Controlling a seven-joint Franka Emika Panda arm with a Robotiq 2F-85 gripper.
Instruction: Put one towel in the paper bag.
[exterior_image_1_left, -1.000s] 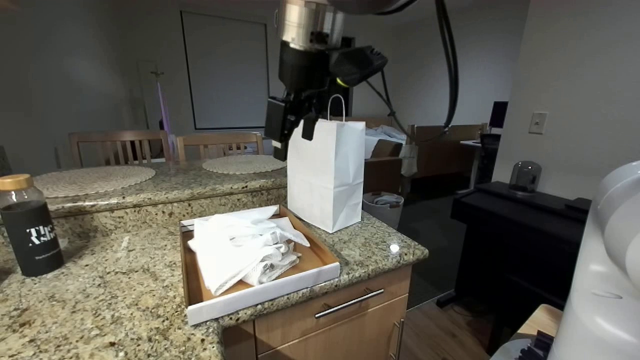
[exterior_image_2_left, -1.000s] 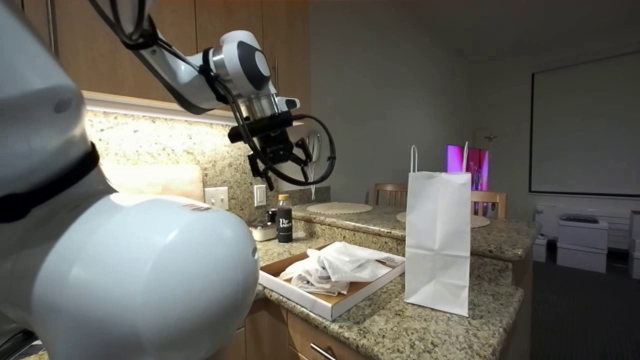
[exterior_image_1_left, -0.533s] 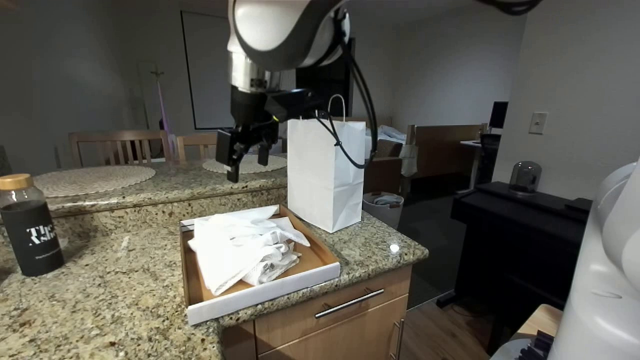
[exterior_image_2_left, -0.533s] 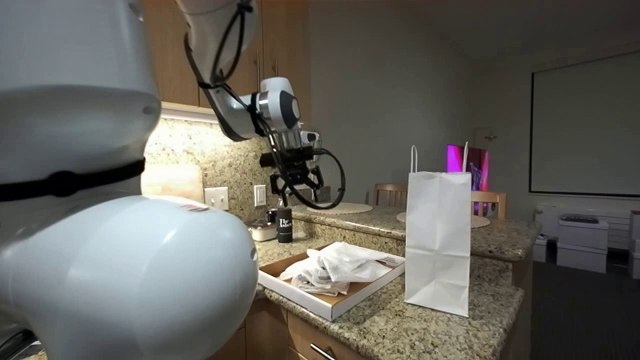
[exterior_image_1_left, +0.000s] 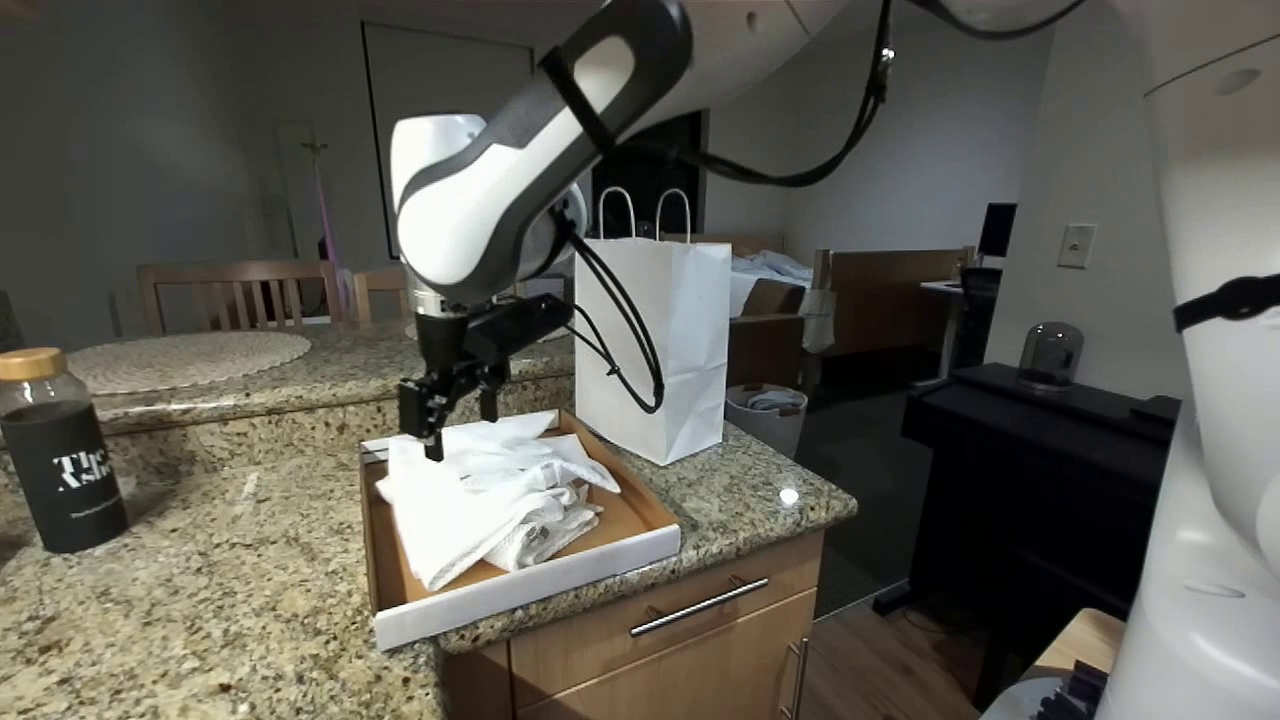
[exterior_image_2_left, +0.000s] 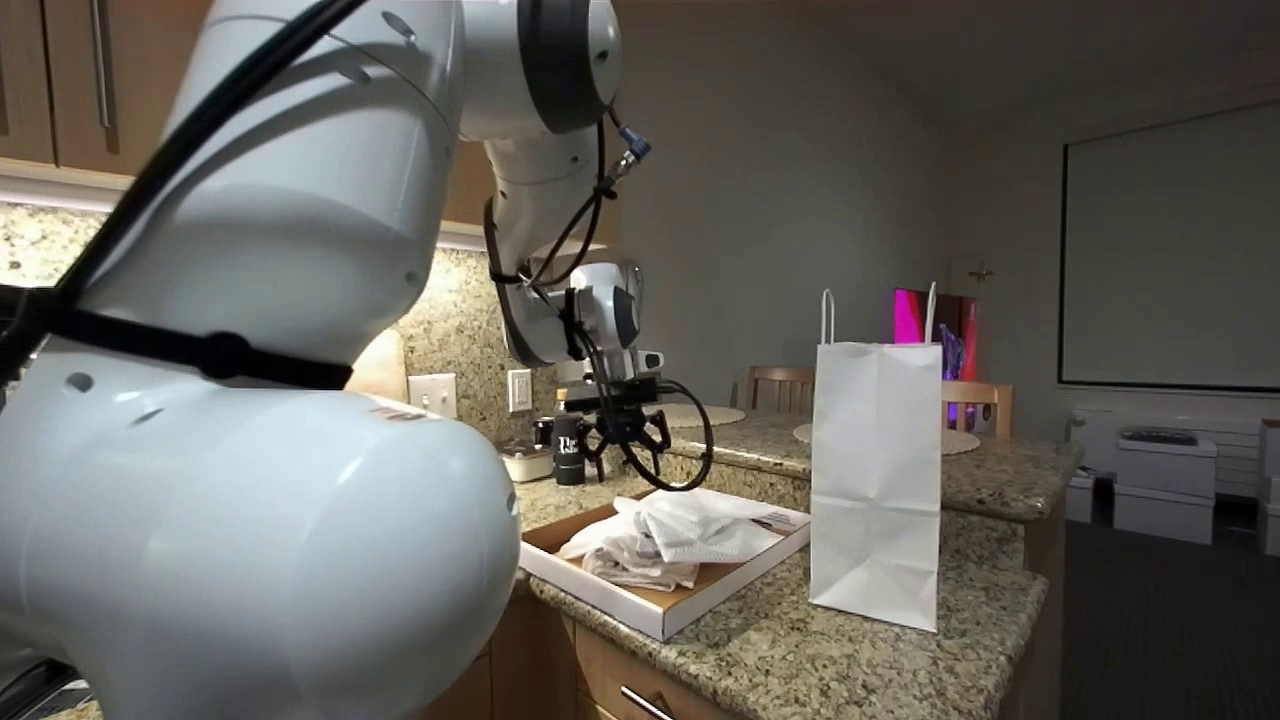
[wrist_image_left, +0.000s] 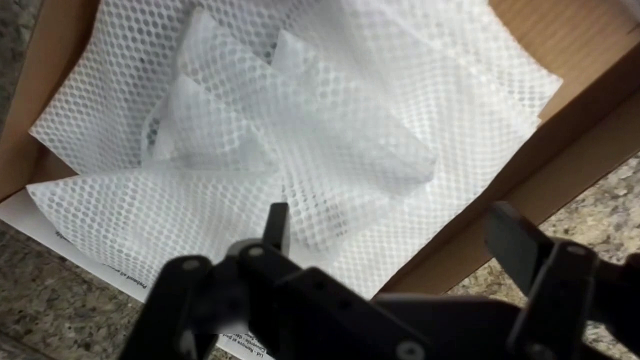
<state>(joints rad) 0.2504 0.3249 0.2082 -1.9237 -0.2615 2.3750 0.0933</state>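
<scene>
Several white, mesh-like towels (exterior_image_1_left: 470, 500) lie crumpled in a heap in a shallow cardboard tray (exterior_image_1_left: 540, 588). The towels (exterior_image_2_left: 690, 530) and tray (exterior_image_2_left: 605, 598) also show in an exterior view. The white paper bag (exterior_image_1_left: 650, 360) stands upright beside the tray with its handles up; it also shows in an exterior view (exterior_image_2_left: 875, 480). Its inside is hidden. My gripper (exterior_image_1_left: 460, 428) is open, empty and pointing down above the back part of the heap. In the wrist view the open gripper (wrist_image_left: 390, 210) has one finger over the towels (wrist_image_left: 320, 145), the other over the tray wall (wrist_image_left: 560, 175).
A dark bottle with a wooden cap (exterior_image_1_left: 65, 470) stands on the granite counter (exterior_image_1_left: 250, 600). A raised ledge with round placemats (exterior_image_1_left: 190, 362) runs behind the tray. The bag stands close to the counter's end.
My gripper has moved from up near the bag across and then down to just over the towels, staying open. The towels, tray and bag have not moved.
</scene>
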